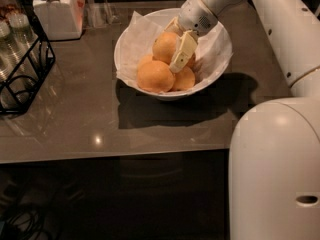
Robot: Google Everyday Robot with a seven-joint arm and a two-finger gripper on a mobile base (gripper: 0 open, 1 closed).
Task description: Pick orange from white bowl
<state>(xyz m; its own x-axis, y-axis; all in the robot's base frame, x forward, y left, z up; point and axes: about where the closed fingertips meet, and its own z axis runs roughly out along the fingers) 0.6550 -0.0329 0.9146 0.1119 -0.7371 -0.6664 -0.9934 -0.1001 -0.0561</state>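
The white bowl (167,94) stands on the grey table, lined with crumpled white paper, and holds several oranges. The orange (162,45), large and dull yellowish, sits highest at the back of the pile. My gripper (170,54) reaches down into the bowl from the upper right and is closing on this orange. One pale finger (182,51) lies along its right side; the other is mostly hidden behind it. A deeper-orange one (155,76) lies in front, and a smaller one (184,79) to its right.
A black wire rack (25,79) with bottles stands at the left edge. A white lidded jar (55,11) is at the back left. The table's front edge (115,154) runs across the middle. My white body (275,174) fills the lower right.
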